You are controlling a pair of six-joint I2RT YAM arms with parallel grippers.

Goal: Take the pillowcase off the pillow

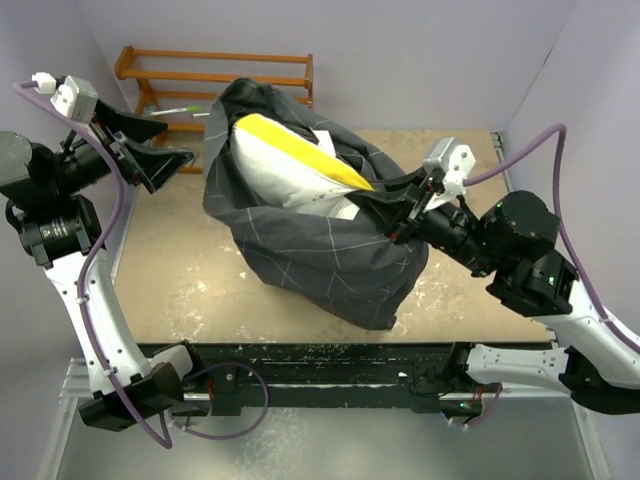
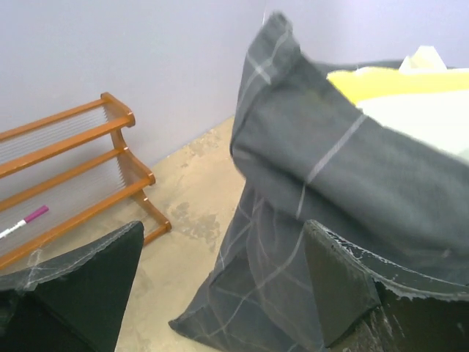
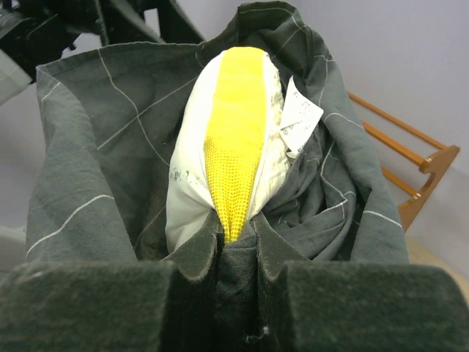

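Left gripper point(image 1: 160, 142): far left, raised, jaws wide apart, holding nothing, just beside the pillowcase's left side
Wooden rack point(image 1: 215, 75): orange-brown, slatted shelves, against the far wall
Pen point(image 2: 26, 220): white with pink cap, lying on a rack shelf
Table point(image 1: 180, 270): tan, scuffed top
Pillowcase point(image 1: 320, 260): dark grey with pale grid lines, held up over the table, mouth open upward
Pillow point(image 1: 285, 165): white with yellow edge, partly out of the mouth
Label point(image 3: 300, 117): white tag on the pillow, print too small to read
Right gripper point(image 1: 400, 205): jaws pressed together on a pillowcase fold at the pillow's yellow tip; pillow also pinched, cannot tell
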